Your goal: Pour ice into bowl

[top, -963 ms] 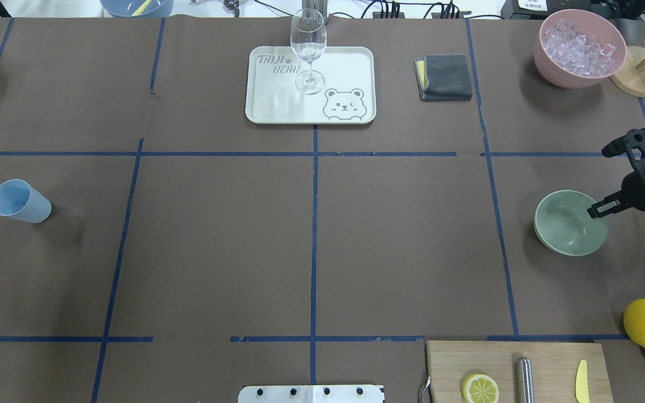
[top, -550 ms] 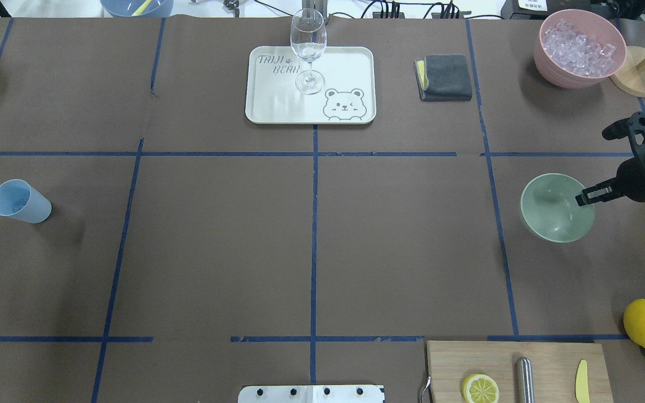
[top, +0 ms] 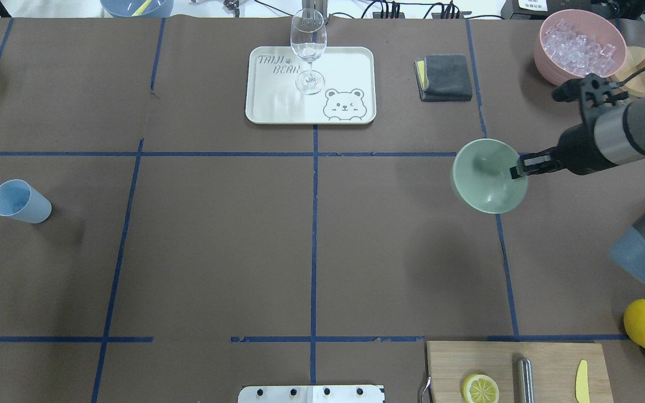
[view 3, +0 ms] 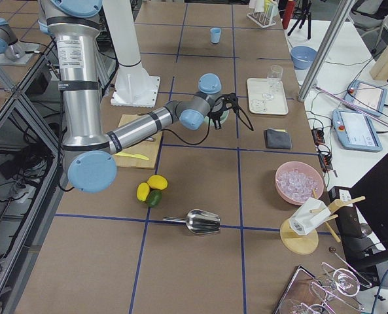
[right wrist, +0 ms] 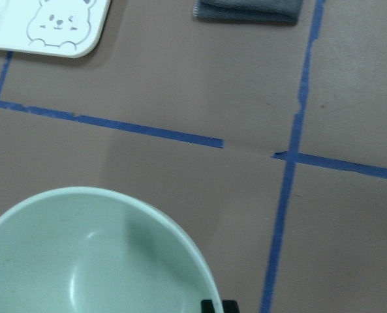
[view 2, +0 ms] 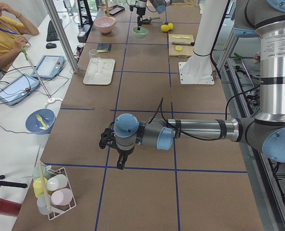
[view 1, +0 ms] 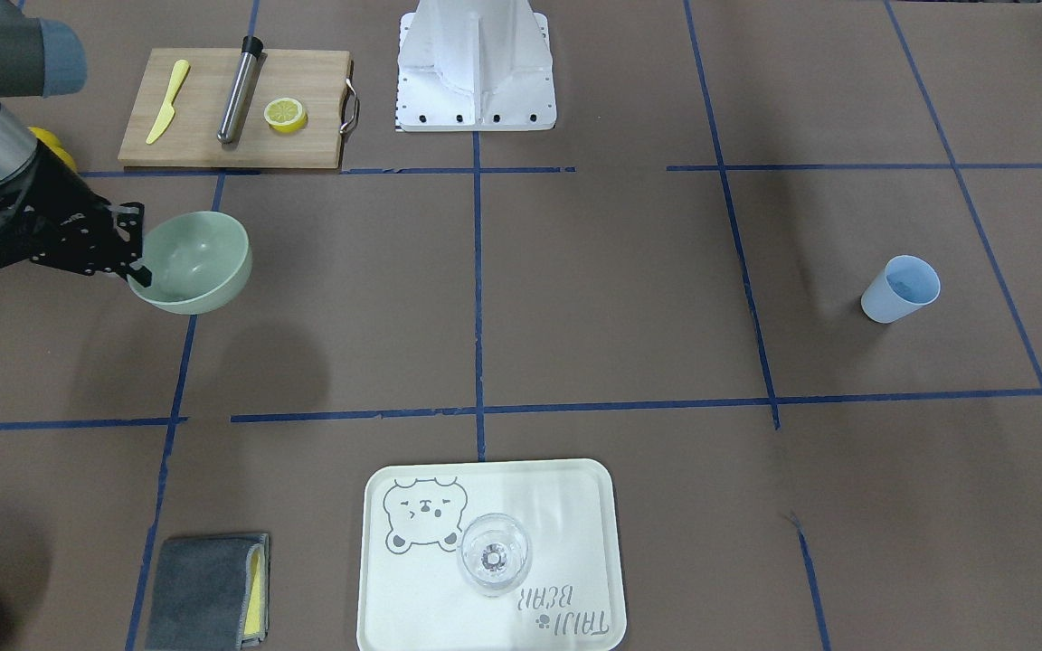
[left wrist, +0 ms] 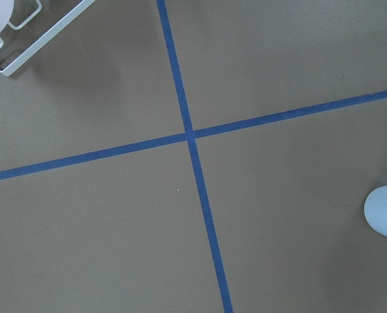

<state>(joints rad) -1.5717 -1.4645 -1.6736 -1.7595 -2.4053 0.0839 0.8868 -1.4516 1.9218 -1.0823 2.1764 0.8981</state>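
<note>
Carrying the bowl [top: 482,179] is the step in hand, by my reading. The right gripper [top: 518,169] is clamped on the bowl's rim, one finger inside the wall and the other outside. The bowl hangs clear of the table [top: 216,235], and the front view shows its shadow lying on the paper below it. It sits over a blue tape line on the robot's right half, on the near side of the folded grey cloth [top: 444,76], and it looks empty.

The only ice [top: 577,47] I can see is piled in the pink bowl [top: 552,70] at the far right corner. The light blue cup [top: 20,201] stands well apart on the left half, and I cannot tell whether it holds any ice.

The left gripper [view 2: 114,150] shows only in the side view, so whether it is open or closed cannot be told.

Next, the bowl probably needs setting down flat and level, within reach of whatever brings the ice. The fingers must then let go without tipping it.
</note>
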